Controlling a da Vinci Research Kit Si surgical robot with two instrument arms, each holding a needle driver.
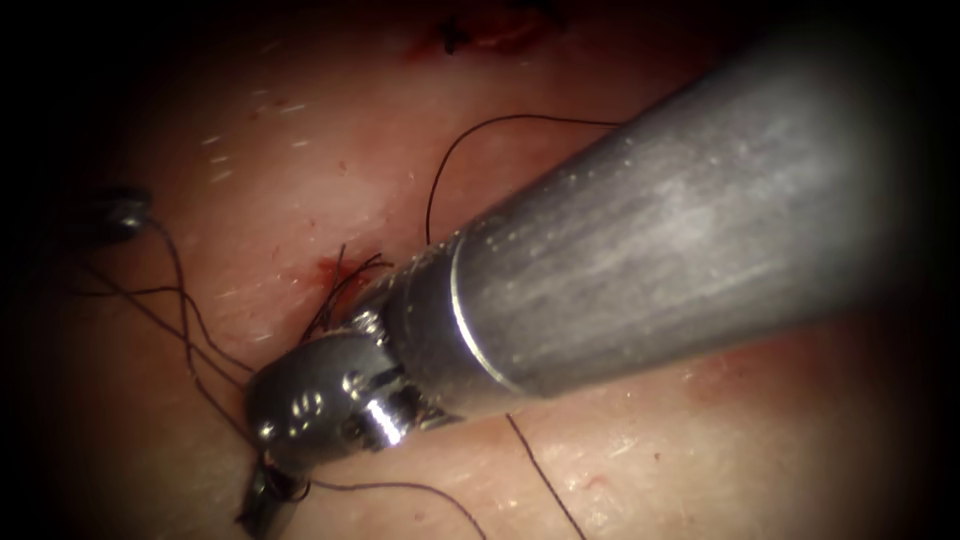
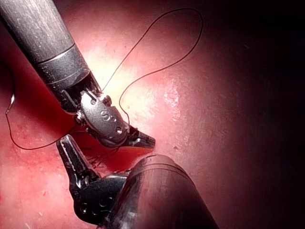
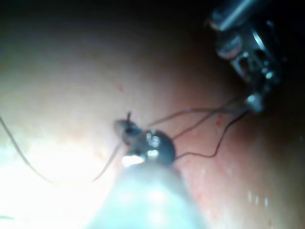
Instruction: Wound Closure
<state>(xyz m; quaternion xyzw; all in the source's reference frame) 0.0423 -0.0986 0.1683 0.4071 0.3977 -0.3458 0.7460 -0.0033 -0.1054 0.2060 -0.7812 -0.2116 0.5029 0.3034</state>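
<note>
My right tool (image 1: pixel 270 495), a brushed grey metal shaft ending in a rounded steel wrist, is reaching down to the glistening pink tissue (image 1: pixel 700 450), its slim dark jaws closed; whether they grip the thin dark thread (image 1: pixel 440 170) I cannot tell. My left tool (image 1: pixel 125 212) is lying far left, thread strands running to it, grip unclear. Knotted dark thread ends (image 1: pixel 345 275) are bristling by a red fluid spot (image 1: pixel 328 268).
</note>
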